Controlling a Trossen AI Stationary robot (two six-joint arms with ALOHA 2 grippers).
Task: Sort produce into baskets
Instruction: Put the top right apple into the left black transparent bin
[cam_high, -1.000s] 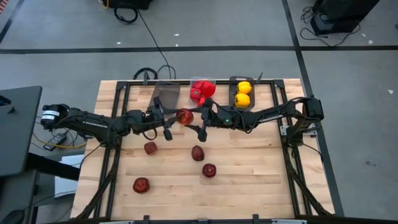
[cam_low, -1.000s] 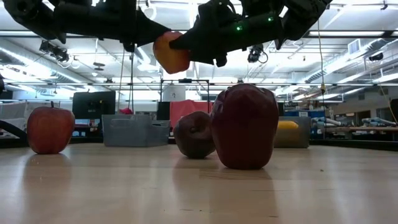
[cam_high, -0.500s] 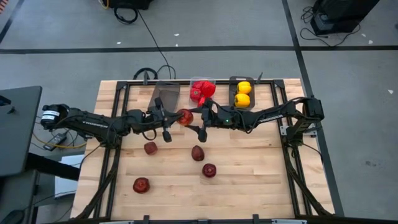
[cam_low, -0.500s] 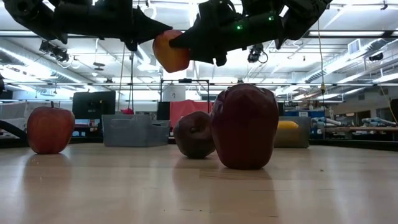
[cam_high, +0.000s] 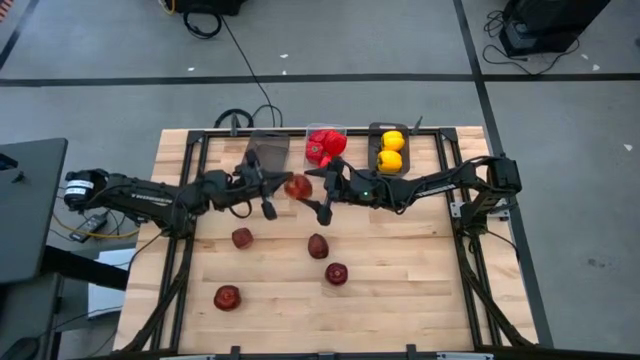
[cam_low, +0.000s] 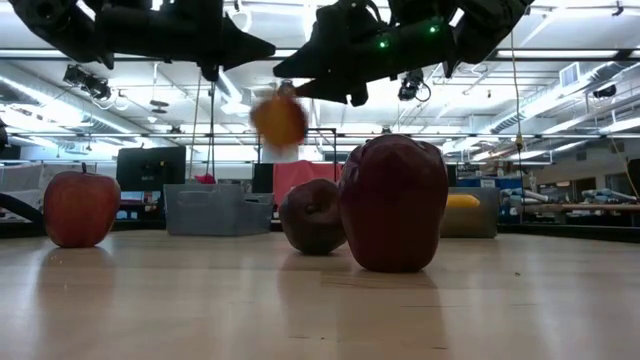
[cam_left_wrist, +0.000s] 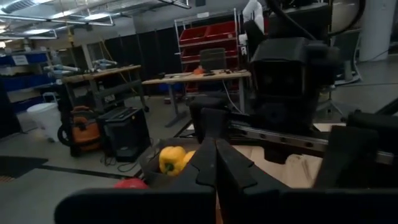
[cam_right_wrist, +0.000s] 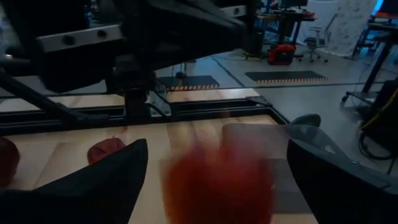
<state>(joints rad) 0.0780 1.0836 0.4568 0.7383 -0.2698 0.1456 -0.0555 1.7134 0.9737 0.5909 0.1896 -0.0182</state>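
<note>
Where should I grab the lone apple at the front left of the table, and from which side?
Probably best to grip the apple across its widest middle, coming straight down from above. It is round with no handle, and it sits apart from the other fruit on the table, leaving room for a finger on either side.

pale wood-plank table (cam_high: 400, 260), glossy maroon apples (cam_low: 392, 204), matt dark bin (cam_low: 218, 208).

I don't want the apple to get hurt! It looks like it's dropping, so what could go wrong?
1. The apple is blurred in mid-air below the open right gripper and the left gripper, with nothing holding it. It could hit the table and roll away.
2. Seen from above, it is short of the grey basket, so it would likely miss.
3. It might bump the nearby dark apple.
</note>
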